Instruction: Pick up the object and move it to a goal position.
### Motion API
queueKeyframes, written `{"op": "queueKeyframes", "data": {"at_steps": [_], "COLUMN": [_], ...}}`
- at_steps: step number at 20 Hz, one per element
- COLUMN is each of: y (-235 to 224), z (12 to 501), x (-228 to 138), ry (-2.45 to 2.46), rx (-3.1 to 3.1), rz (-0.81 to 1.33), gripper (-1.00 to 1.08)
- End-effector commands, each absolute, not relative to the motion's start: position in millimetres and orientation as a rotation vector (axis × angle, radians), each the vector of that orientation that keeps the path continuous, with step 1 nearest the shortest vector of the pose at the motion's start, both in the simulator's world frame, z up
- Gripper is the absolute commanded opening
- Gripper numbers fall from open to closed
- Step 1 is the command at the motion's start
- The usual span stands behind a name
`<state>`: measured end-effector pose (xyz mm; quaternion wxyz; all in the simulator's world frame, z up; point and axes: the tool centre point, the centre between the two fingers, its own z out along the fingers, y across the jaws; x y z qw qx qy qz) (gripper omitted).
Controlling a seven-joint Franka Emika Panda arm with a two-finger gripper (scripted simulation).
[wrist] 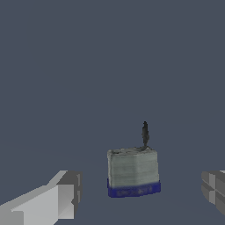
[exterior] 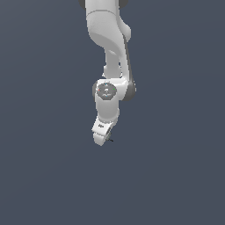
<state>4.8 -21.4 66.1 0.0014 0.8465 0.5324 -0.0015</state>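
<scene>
In the wrist view the object point(wrist: 133, 172) is a small grey-green block with a dark blue band along one edge and a thin black stick point(wrist: 145, 134) rising from it. It lies on the dark floor between my two fingers point(wrist: 66, 195), with a clear gap on each side, so my gripper point(wrist: 140, 193) is open and touches nothing. In the exterior view my white gripper point(exterior: 103, 137) points down and covers the block; only the thin black stick point(exterior: 110, 139) of the object shows beside it.
A plain dark grey-blue floor point(exterior: 176, 176) fills both views. The white arm point(exterior: 107, 39) comes down from the top of the exterior view.
</scene>
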Motion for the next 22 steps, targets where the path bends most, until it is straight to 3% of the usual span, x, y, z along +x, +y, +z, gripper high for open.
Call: {"op": "queueKeyframes", "data": {"at_steps": [1, 10, 22], "y": [-21, -21, -21], "z": [64, 60, 13], "x": [5, 5, 5], "ry": [1.706, 1.724, 1.729], "rx": [2.637, 2.626, 2.623], "rz": [-0.002, -0.001, 0.000], "gripper": [1.00, 1.00, 1.00]}}
